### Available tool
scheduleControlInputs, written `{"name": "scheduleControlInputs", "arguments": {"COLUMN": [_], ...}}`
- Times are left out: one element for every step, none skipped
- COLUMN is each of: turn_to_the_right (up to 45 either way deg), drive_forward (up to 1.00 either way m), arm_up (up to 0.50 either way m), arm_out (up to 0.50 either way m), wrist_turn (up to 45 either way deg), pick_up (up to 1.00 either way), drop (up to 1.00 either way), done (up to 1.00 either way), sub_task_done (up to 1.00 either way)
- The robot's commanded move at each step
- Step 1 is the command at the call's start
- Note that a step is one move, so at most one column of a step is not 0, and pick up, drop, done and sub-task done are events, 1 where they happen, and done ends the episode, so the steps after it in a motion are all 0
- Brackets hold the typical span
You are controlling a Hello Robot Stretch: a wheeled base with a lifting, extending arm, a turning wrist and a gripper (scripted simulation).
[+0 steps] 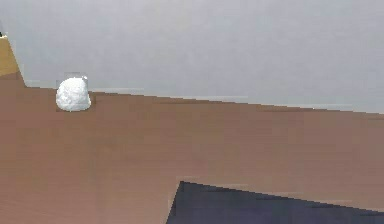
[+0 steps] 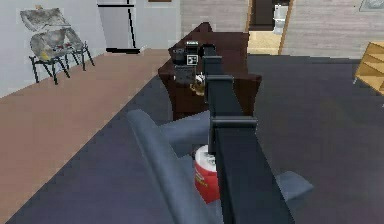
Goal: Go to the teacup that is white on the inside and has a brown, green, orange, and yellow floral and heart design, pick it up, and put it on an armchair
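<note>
The arm's dark bar point(image 2: 235, 150) rises from the bottom of the arm side view toward a dark brown table point(image 2: 235, 50). The gripper point(image 2: 183, 52) stands at the bar's far end, against the table's left part, so I cannot tell whether it holds anything. Something small and yellowish point(image 2: 201, 86) shows just below it at the table's edge. Lower in the same view, a grey-blue armchair point(image 2: 160, 150) stands on the dark rug. A small red cup-like thing with a white top point(image 2: 206, 172) sits on the armchair, half hidden by the arm.
A dark-framed chair with a grey patterned seat stands at the arm side view's upper left, beside a white cabinet point(image 2: 120, 25). There is a doorway point(image 2: 265, 25) behind the table and a wooden shelf point(image 2: 372, 65) at right. In the forward view, a white lump point(image 1: 73, 94) lies by the wall and a dark rug point(image 1: 270, 205) lies below.
</note>
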Motion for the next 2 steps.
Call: {"name": "scheduleControlInputs", "arguments": {"turn_to_the_right": [0.0,0.0], "drive_forward": [0.0,0.0], "arm_up": [0.0,0.0], "arm_out": [0.0,0.0], "wrist_turn": [45.0,3.0], "pick_up": [0.0,0.0], "drop": [0.0,0.0], "done": [0.0,0.0], "sub_task_done": [0.0,0.0]}}
